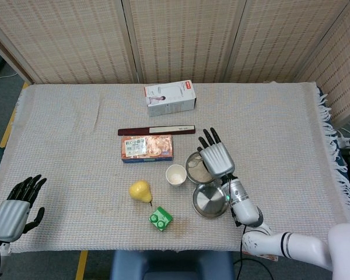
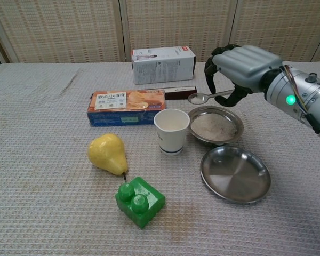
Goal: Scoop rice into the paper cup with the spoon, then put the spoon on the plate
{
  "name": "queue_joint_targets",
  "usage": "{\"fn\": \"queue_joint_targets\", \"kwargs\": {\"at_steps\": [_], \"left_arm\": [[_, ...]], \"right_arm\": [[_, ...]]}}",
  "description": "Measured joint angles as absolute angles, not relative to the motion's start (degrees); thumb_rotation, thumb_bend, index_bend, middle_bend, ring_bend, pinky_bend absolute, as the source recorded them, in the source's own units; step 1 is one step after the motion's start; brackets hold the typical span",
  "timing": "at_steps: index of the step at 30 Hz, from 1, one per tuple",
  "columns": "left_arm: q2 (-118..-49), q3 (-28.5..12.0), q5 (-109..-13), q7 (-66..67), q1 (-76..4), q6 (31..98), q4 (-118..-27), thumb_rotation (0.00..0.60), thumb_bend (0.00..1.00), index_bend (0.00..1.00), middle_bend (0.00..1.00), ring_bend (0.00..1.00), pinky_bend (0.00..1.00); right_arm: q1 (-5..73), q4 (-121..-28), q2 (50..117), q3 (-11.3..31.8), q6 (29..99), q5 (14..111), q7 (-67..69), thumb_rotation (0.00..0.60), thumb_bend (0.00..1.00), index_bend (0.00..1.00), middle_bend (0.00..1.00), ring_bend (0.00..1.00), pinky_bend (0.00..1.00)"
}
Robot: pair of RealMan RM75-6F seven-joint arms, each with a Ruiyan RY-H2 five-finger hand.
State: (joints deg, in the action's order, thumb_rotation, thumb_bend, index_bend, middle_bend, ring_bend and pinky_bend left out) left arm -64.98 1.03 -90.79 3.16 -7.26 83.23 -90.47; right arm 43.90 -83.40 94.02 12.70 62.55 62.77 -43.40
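My right hand [image 2: 242,66] [image 1: 214,158] grips a metal spoon [image 2: 205,97] and holds it level in the air, above the far left rim of the rice bowl [image 2: 215,126] [image 1: 193,169]. The spoon's bowl points left toward the white paper cup [image 2: 172,129] [image 1: 175,174], which stands upright just left of the rice bowl. An empty metal plate [image 2: 235,174] [image 1: 210,200] lies in front of the rice bowl. My left hand [image 1: 14,207] hangs open above the table's near left corner, far from everything.
A yellow pear [image 2: 108,153] and a green toy brick [image 2: 140,201] lie left of the plate. Behind the cup are an orange biscuit box [image 2: 126,106], a dark flat box [image 1: 156,130] and a white carton [image 2: 164,64].
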Motion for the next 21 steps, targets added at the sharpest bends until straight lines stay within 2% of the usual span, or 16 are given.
{"fn": "queue_joint_targets", "kwargs": {"at_steps": [7,21], "left_arm": [[-64.56,1.13,-90.74,2.72,-7.19,83.18,-90.72,0.6,0.48,0.0,0.0,0.0,0.13],[-64.44,1.48,-91.78,2.85,-6.83,84.01,-90.91,0.6,0.48,0.0,0.0,0.0,0.13]], "right_arm": [[47.15,-84.02,97.16,13.24,62.27,62.63,-47.56,0.6,0.37,0.73,0.22,0.0,0.0],[50.29,-83.83,98.66,10.13,64.05,61.97,-65.22,0.6,0.37,0.72,0.22,0.0,0.0]]}}
